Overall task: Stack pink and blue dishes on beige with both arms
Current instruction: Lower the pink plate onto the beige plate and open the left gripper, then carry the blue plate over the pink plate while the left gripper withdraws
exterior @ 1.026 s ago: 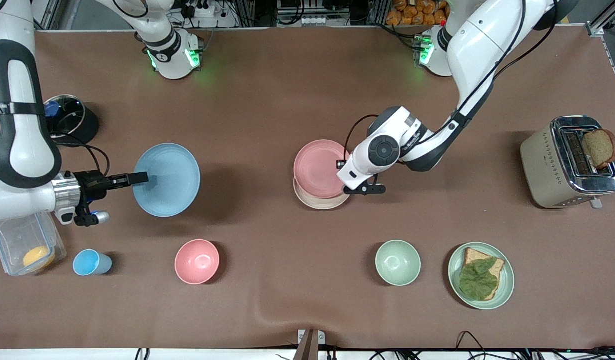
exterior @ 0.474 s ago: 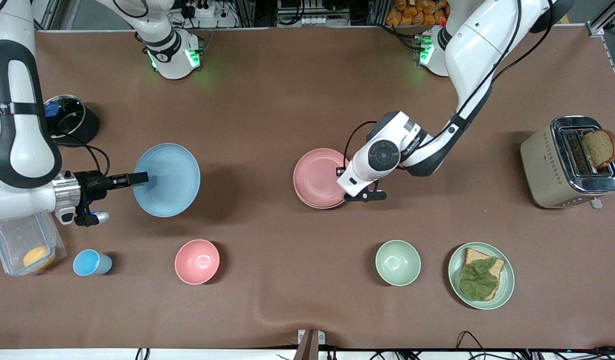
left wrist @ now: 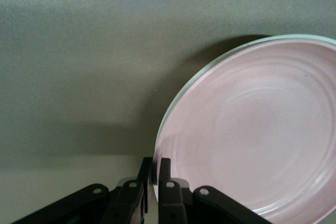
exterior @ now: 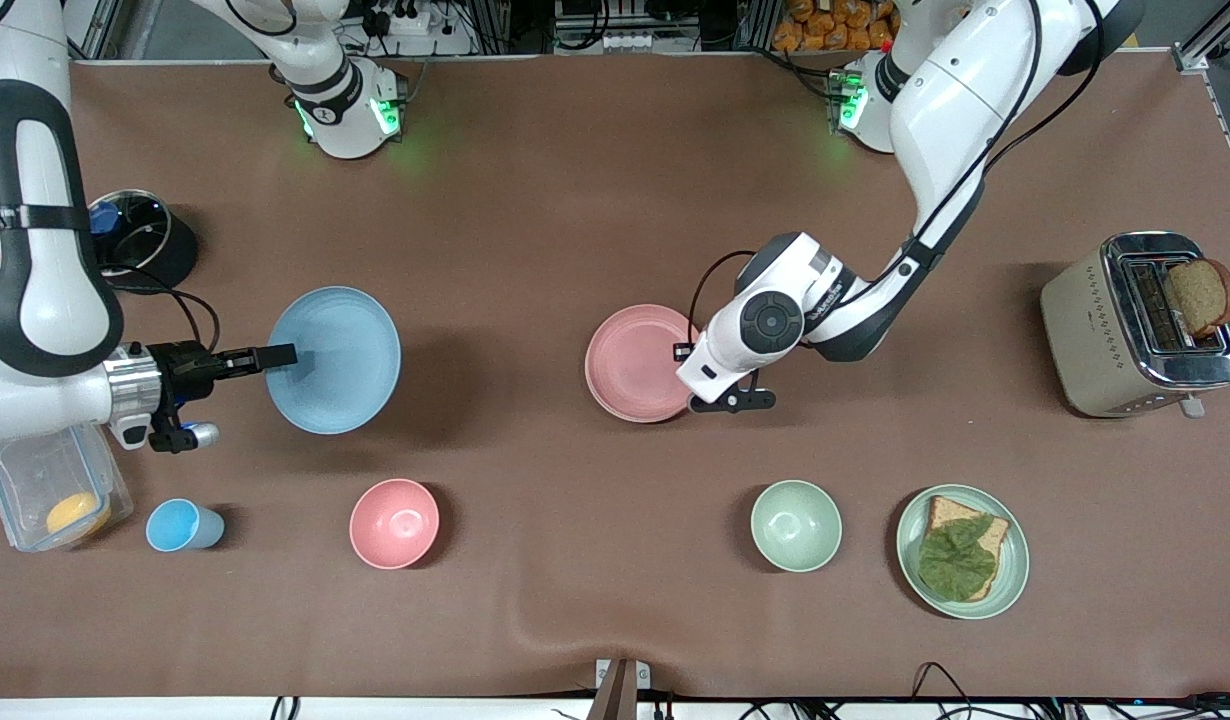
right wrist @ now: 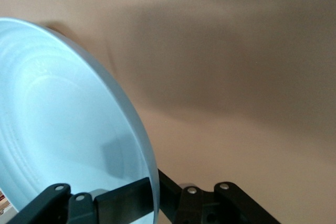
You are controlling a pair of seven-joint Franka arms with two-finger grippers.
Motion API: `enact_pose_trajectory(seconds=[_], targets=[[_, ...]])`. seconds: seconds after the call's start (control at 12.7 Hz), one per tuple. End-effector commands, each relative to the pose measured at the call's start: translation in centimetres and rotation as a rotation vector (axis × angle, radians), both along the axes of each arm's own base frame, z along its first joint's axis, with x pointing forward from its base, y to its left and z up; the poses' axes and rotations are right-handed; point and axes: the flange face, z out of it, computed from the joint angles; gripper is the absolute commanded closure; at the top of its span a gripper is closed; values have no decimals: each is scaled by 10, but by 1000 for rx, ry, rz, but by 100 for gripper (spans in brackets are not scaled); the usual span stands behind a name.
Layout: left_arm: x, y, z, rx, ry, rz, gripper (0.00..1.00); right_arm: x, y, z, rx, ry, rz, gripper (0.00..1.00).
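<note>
The pale pink plate (exterior: 630,362) lies over the beige plate and covers it, so the beige plate is hidden. My left gripper (exterior: 688,384) is opening on the pink plate's rim at the side toward the left arm's end. The left wrist view shows the gripper (left wrist: 156,167) slightly open around the rim of the pink plate (left wrist: 252,140). My right gripper (exterior: 278,355) is shut on the rim of the light blue plate (exterior: 340,360) and holds it over the table toward the right arm's end. In the right wrist view the rim of the blue plate (right wrist: 58,124) sits in the right gripper (right wrist: 156,192).
Nearer the front camera stand a blue cup (exterior: 182,525), a pink bowl (exterior: 394,523), a green bowl (exterior: 796,525) and a green plate with a sandwich (exterior: 1015,560). A toaster (exterior: 1095,330), a clear container (exterior: 35,480) and a lidded black pot (exterior: 165,245) stand at the table's ends.
The left gripper has carried the pink plate toward the front camera and down over the beige plate, which no longer shows. The right arm with the blue plate has not moved.
</note>
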Motion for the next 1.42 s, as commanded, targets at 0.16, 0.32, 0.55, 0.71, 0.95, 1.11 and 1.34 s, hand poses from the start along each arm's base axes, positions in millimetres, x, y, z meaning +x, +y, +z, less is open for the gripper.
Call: enact_pose_trajectory(seconds=[0.16,0.32,0.55,0.71,0.95,1.11,1.34], targets=[[24,7,22,10,-64,42,0,-5,-3,5,30,-5,-5,100],[39,22,66,8,-130,59,0,-3,6,6,14,-9,7,100],[69,81,140,32,-220,140,0,2,56,6,-48,-6,14,100],[81,130,189,63,-266,193,0,2,106,4,-86,7,29,100],[81,180,284,88,-414,233,0,1,166,-2,-137,0,-14,100],[58,197,322,174,-397,225,0,-1,213,-10,-173,-17,-47,100],[1,183,382,275,-387,217,0,-23,300,-29,-229,-26,-119,100]])
